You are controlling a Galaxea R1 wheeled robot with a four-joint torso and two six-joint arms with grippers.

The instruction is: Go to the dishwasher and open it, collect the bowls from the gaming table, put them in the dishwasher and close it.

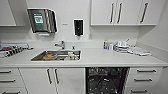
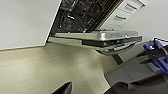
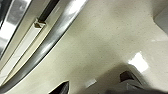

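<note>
- Head view: the dishwasher [image 1: 107, 80] sits open at about 5 o'clock, under the counter [image 1: 100, 58], its dark racked interior facing us.
- White cabinet doors [image 1: 52, 80] stand to the dishwasher's 9 o'clock side, and white drawers [image 1: 145, 79] flank it at 3 o'clock.
- Up on the counter, the steel sink [image 1: 57, 55] lies at roughly 9 o'clock from centre, with something orange inside it and the tap [image 1: 61, 45] just behind it.
- A cluster of white dishes [image 1: 125, 47] rests on the counter at 2 o'clock, near the back wall.
- On the wall, a paper towel dispenser [image 1: 42, 20] hangs at 10 o'clock and a dark soap dispenser [image 1: 78, 27] at 12 o'clock.
- Left wrist view: the dishwasher door [image 2: 100, 37] is dropped flat, its steel edge toward the camera, racks showing behind it, pale floor [image 2: 37, 70] beneath.
- Right wrist view: the curved bar handle [image 3: 50, 42] of the dishwasher sweeps across, close above the speckled floor.
- The left claw: I cannot tell whether it is open or closed.
- The right claw: same story, I cannot tell.
</note>
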